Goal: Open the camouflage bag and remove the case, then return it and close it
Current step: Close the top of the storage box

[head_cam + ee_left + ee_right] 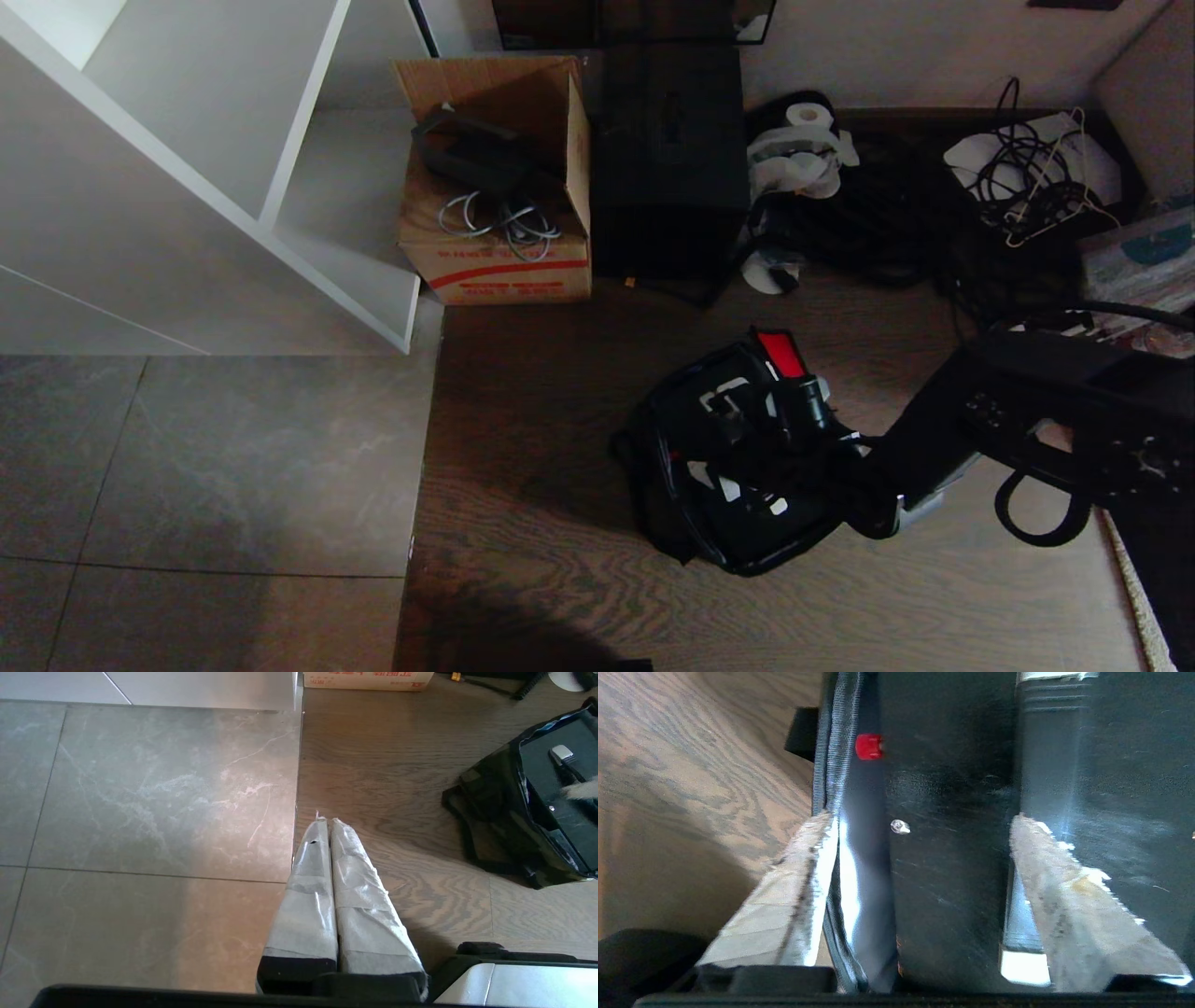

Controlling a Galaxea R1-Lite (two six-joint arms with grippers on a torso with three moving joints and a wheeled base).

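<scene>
right gripper (920, 844) - spread, over case (952, 812) in camouflage bag (728, 467), lower centre | left gripper (327, 826) - clenched, empty

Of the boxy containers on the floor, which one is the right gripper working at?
The camouflage bag lying open on the wood floor, red trim showing. The right gripper straddles its edge; the cardboard box and black box stand untouched behind.

Right end effector (845, 467) over open camouflage bag (738, 467) on wood floor (560, 448).
</scene>
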